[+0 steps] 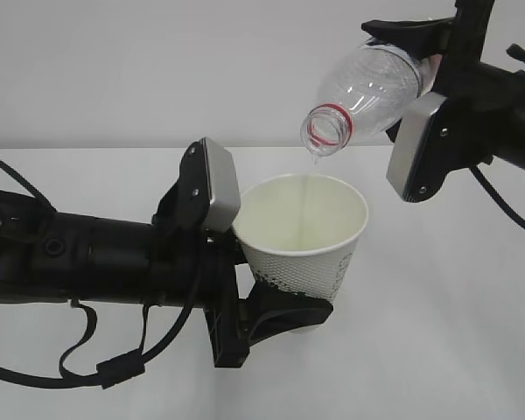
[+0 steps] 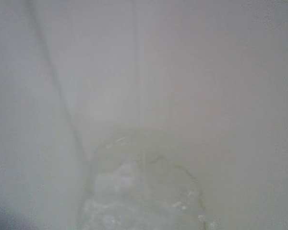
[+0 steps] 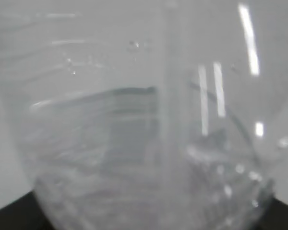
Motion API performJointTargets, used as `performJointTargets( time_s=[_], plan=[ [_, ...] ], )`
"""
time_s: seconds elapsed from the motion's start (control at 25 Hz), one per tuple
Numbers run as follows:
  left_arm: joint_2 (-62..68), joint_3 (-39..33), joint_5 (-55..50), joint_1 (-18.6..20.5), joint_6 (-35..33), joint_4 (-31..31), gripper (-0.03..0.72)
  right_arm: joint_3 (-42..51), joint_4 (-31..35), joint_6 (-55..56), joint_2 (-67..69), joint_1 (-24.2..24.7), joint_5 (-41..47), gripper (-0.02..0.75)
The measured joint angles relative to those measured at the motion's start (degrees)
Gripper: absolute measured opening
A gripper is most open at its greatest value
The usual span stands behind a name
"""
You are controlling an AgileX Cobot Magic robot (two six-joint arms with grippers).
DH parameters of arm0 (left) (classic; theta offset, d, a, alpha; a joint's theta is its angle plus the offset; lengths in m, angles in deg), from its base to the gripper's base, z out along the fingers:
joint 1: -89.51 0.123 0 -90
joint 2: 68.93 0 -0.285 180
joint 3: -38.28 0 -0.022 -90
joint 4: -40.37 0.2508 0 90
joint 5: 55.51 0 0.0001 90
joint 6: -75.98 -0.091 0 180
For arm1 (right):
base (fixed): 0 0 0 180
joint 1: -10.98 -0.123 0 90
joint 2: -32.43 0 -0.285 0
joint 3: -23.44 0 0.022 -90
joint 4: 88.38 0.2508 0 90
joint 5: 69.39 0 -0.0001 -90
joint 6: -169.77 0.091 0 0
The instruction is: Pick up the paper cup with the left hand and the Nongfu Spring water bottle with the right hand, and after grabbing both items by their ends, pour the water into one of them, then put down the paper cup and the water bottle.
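The left tool (image 1: 276, 319) is clamped on the paper cup (image 1: 302, 232) above the bench (image 1: 437, 350); the right tool (image 1: 424, 66) grips the tipped water bottle (image 1: 367, 87), a thin stream of water (image 1: 306, 197) falling into the cup.

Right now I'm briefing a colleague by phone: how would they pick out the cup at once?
Start at the black left arm reaching in over the white table. Its claw holds the cup near its base, below the tilted bottle. The cup is the only opaque white, open-topped container, with dark print on its side and a thin stream of water falling into it.
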Motion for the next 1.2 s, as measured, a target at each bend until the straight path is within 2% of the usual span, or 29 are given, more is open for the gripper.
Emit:
performJointTargets(
  time_s=[1.2],
  plan=[
    [0.0, 0.0, 0.0, 0.0, 0.0, 0.1, 0.51, 0.0, 0.4, -0.2, 0.0, 0.0, -0.1, 0.477]
  ],
)
